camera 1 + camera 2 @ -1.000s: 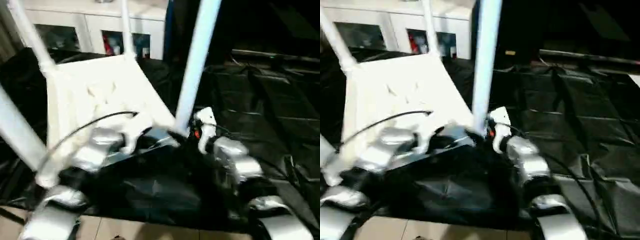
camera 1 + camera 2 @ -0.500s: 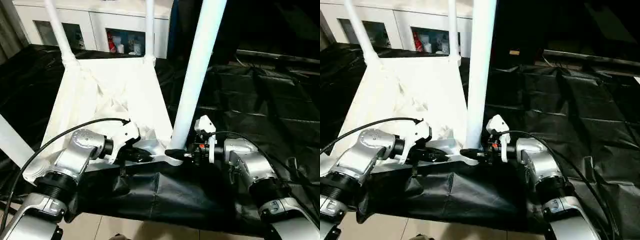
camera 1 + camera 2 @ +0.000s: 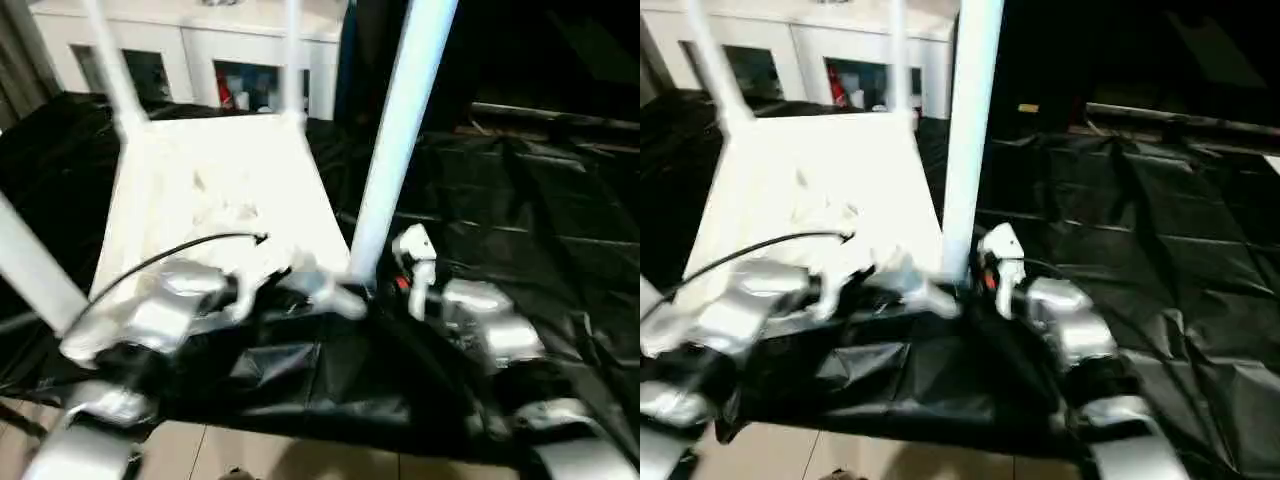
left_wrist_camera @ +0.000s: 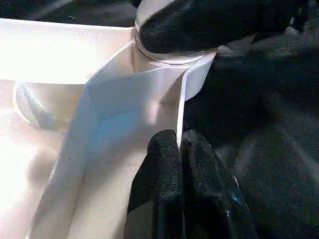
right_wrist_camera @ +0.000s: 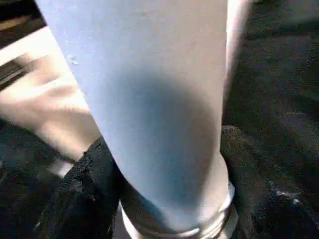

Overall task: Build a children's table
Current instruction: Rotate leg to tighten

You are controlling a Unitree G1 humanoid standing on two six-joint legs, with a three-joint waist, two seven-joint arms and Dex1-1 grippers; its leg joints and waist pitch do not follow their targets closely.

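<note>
While the right hand (image 5: 169,199) is clasping the near-right leg (image 3: 395,150) at its socket, the left hand (image 4: 180,149), pressed together, is pinching the table's rim (image 4: 182,99); seating this leg seems underway; next, firm downward pressing.

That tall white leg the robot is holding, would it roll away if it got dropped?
Probably, yes. The leg is round and smooth, so it would likely roll, curving since it tapers. It looks stiff, hollow plastic, so likely light. Right now it stands in the table's corner socket, with the right gripper around its base.
</note>
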